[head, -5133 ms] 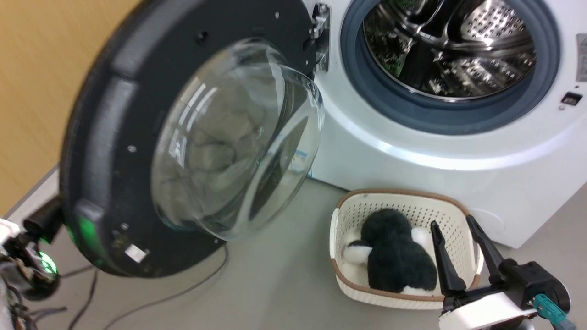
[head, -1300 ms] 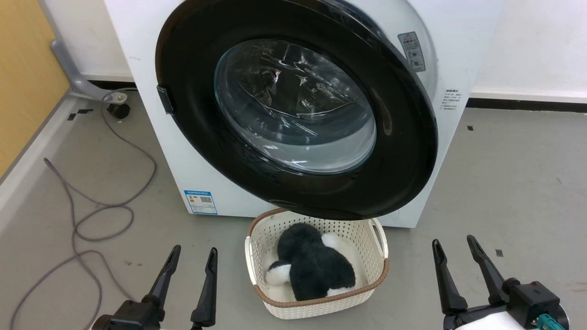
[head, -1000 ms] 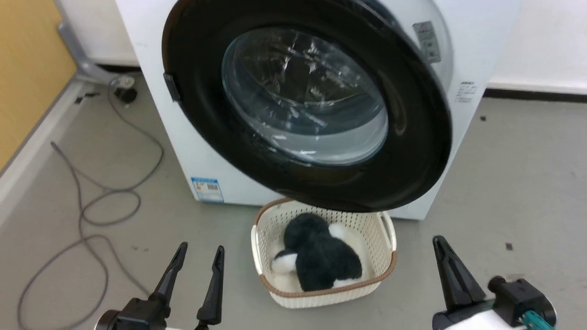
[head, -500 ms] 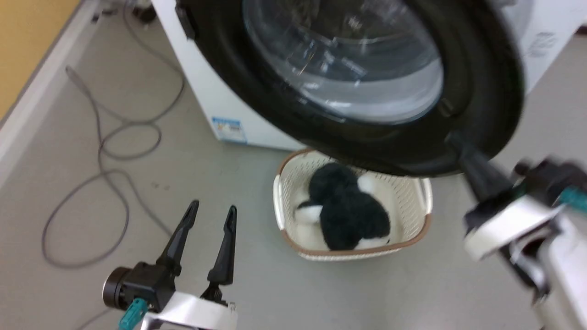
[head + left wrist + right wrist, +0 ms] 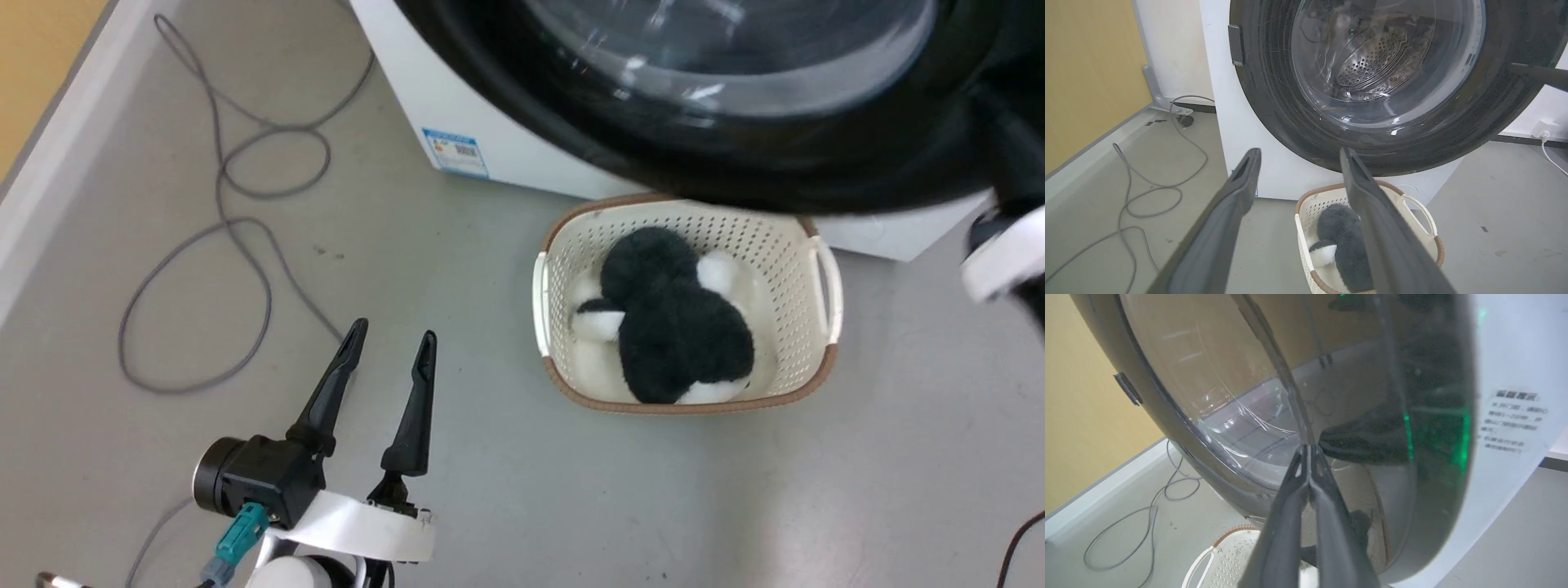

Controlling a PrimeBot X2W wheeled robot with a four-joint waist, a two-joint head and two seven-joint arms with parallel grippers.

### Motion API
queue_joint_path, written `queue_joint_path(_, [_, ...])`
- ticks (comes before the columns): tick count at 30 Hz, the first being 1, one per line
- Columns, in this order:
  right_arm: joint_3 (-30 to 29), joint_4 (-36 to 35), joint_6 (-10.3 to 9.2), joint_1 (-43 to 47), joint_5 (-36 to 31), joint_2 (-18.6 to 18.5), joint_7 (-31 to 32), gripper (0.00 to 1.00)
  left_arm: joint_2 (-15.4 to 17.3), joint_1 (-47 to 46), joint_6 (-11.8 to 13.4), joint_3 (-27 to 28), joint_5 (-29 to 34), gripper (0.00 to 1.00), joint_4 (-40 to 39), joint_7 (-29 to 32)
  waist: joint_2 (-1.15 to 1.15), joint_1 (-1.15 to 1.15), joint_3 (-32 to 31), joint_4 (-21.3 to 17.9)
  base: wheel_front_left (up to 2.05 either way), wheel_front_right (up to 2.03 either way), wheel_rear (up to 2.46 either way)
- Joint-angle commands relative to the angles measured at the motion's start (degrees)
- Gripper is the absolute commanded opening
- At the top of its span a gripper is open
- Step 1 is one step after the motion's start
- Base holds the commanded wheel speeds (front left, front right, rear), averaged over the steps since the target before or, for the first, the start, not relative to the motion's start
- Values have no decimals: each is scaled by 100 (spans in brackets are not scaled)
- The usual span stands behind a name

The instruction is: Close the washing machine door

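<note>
White and boxy, the big front-loading washing machine (image 5: pixel 522 167) stands at the far side of the grey floor (image 5: pixel 506 506). Its large round glossy black door with the clear glass centre (image 5: pixel 1274 106) stands ajar before the opening, its right side well out from the front. The latch has not caught yet, so I judge the closing to be still under way.

Just near of the machine, under the door's lower rim, sits a cream perforated plastic basket with a brown rim (image 5: pixel 543 302). In it lies a black-and-white plush toy (image 5: pixel 678 335). The basket is low enough for the door to pass over it.

The right gripper (image 5: pixel 1309 451) has its fingers pressed together, holding nothing, and their tips meet their own reflection on the right part of the door. Closed fingers make one stiff point for pushing. The right side is likely chosen as the latch side, far from the small grey tab (image 5: pixel 1235 45) on the left rim.

The left gripper (image 5: pixel 392 333) hangs low at the near left, well apart from the door, its fingers spread wide and empty, probably parked clear of the door's path.

A thin grey cable (image 5: pixel 220 204) loops on the floor at the left, and a small blue sticker (image 5: pixel 455 152) marks the machine's lower front.
</note>
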Motion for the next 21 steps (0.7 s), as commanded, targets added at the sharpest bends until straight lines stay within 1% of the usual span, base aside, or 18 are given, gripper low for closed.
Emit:
queue_joint_path(1, [-87,111,-10,-229,35,-75,17,0,-11,-114,-18,0,-12,100,-16,-25,0,-1,75,43,0,0,0])
queue_joint_path(5, [-321,598,-10,-778,35,-89,78,0,-14,-173,-11,-13,-48,100,-32,-25,0,-1,189,83,0,0,0])
queue_joint_path(13, [-627,1459,-10,-1605,-244,-102,64,0,-16,-247,77,-107,-141,100,-29,-25,0,-1,295,149,0,0,0])
queue_joint_path(17, [-663,1720,-10,-1684,-317,2,-104,0,-16,-228,128,-117,-157,100,19,-25,0,-1,182,126,0,0,0])
queue_joint_path(21, [-570,1870,-10,-1521,-301,162,-303,0,-16,-146,144,-89,-141,100,60,-25,0,-1,-59,17,0,0,0])
